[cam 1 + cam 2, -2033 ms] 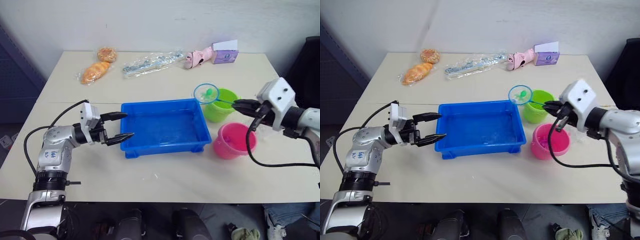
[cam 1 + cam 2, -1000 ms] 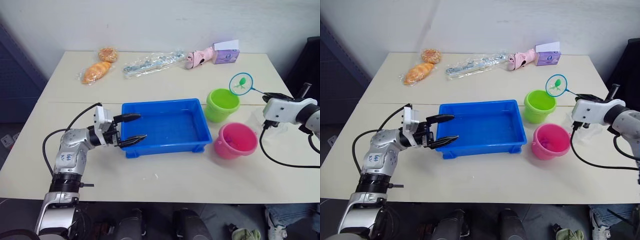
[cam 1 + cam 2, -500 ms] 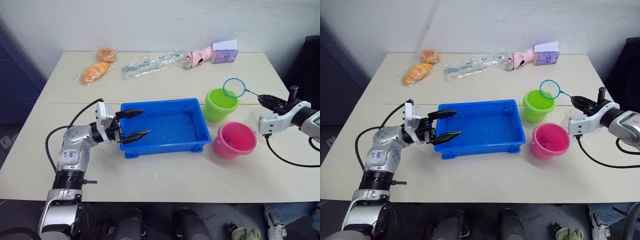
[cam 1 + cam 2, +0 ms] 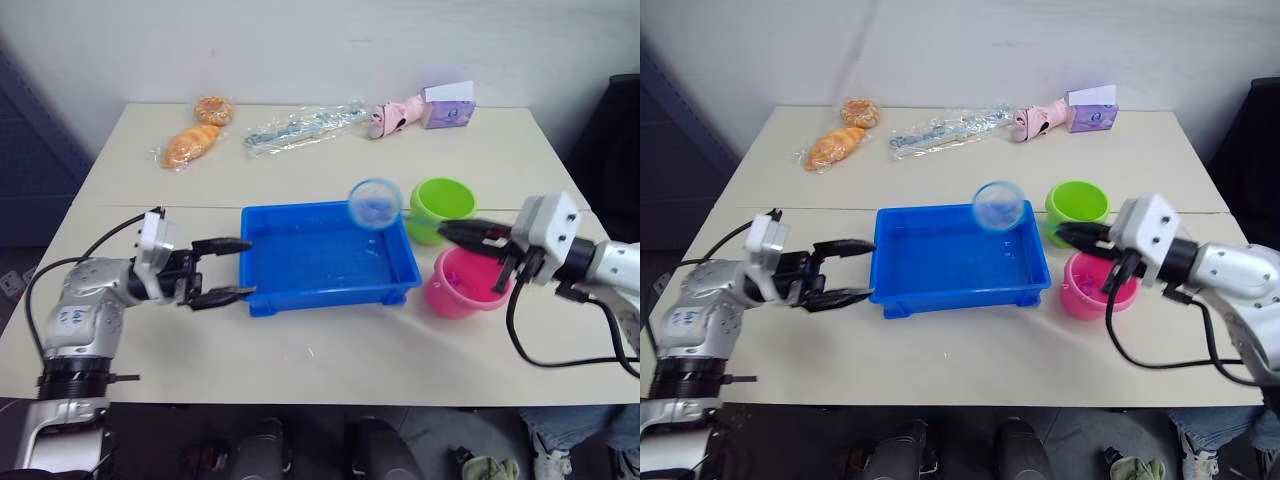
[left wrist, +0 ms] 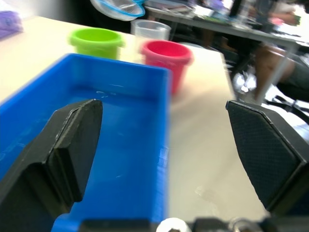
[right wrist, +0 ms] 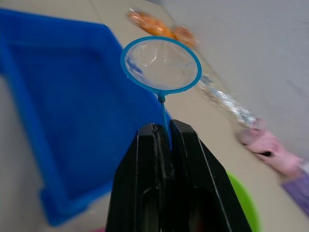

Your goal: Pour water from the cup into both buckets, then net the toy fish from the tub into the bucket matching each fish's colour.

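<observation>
Overhead, the right gripper is extended leftward, fingers clamped on the net's thin handle; its light-blue hoop is held above the tub's far right corner. Left gripper is spread wide beside the tub's left end.

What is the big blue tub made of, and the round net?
The tub looks like smooth, glossy moulded plastic: its rim shines. The net seems to have a light-blue plastic hoop with thin see-through mesh, since the tub shows through it. Its thin handle's material is hard to tell.
</observation>
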Motion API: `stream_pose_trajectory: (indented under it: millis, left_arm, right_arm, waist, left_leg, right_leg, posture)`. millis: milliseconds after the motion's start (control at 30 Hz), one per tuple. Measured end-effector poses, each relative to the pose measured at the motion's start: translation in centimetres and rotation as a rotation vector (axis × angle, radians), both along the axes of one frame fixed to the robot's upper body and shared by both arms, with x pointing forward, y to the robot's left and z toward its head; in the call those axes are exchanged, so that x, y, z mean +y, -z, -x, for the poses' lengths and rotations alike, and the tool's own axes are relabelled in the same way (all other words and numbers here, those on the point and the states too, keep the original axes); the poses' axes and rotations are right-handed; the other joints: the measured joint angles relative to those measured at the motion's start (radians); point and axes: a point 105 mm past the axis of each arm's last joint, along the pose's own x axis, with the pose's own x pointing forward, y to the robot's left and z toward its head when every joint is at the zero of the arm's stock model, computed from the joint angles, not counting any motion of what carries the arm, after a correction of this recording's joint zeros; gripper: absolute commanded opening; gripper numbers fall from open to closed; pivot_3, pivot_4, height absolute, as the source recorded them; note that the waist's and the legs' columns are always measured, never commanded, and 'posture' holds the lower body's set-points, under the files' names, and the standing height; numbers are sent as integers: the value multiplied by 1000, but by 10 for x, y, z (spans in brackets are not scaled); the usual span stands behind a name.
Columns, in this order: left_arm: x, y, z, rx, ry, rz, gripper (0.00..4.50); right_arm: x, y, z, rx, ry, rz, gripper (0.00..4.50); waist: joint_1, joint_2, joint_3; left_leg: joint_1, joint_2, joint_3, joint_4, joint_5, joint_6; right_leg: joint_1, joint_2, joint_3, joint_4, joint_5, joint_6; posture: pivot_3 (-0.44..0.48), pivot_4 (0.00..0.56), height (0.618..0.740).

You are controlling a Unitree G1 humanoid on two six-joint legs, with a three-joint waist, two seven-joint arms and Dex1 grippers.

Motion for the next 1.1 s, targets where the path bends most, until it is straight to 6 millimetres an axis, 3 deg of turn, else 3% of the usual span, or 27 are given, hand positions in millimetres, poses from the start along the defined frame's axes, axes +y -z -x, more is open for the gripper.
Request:
stream_pose_trajectory:
  millis: [133, 233, 467, 667, 767, 967, 1000, 1100]
  left_arm:
    - [1, -18, 24, -77, 99, -126, 4415]
    - [5, -9, 32, -40, 98, -154, 4415]
    - [15, 33, 40, 58, 71, -226, 4415]
    - [20, 37, 44, 58, 71, -265, 4415]
    - [22, 37, 45, 63, 68, -292, 4500]
    - [34, 36, 45, 104, 33, -334, 4500]
    - [38, 39, 46, 108, 18, -346, 4500]
    - [47, 44, 42, 82, -47, -402, 4500]
  right_arm:
    - [37, 38, 36, 135, -184, 26, 0]
    - [51, 69, 42, 120, -246, 87, 0]
    - [82, 149, 37, 206, -341, 120, 0]
    - [86, 175, 25, 209, -357, 162, 0]
    - [85, 179, 21, 207, -341, 143, 1178]
    - [71, 165, 24, 199, -334, 121, 4143]
    - [67, 161, 29, 198, -340, 121, 4440]
    - [49, 149, 52, 249, -351, 107, 4440]
  waist:
    - [3, 0, -1]
    - [-3, 0, -1]
    - [-3, -1, -1]
    - [-1, -1, -2]
    - [-2, -1, -2]
    - [-2, -1, -2]
    - [-2, -1, -1]
    - [3, 0, -1]
  left_leg:
    - [0, -3, -6, 0, -2, 2]
    - [0, -4, -6, -1, -2, 2]
    - [0, -4, -6, -1, -2, 1]
    - [0, -4, -7, -1, -2, 1]
    - [0, -4, -8, -1, -2, 1]
    - [0, -4, -8, -2, -2, 1]
    - [1, -4, -8, -2, -3, 0]
    - [0, -4, -9, -2, -3, 2]
  right_leg:
    - [5, -3, -5, -6, 0, 0]
    - [5, -4, -5, -5, 0, 0]
    - [4, -2, -7, -3, 0, 0]
    - [4, -4, -8, -3, 0, 0]
    - [5, -4, -9, -3, 0, 0]
    - [5, -4, -9, -3, 0, 0]
    - [5, -4, -9, -4, 0, 0]
    - [5, -4, -10, -5, 0, 0]
  posture:
    - [0, 150, 740]
    - [0, 150, 740]
    - [0, 150, 740]
    - [0, 150, 740]
    - [0, 150, 740]
    - [0, 150, 740]
    - [0, 150, 740]
    - [0, 150, 740]
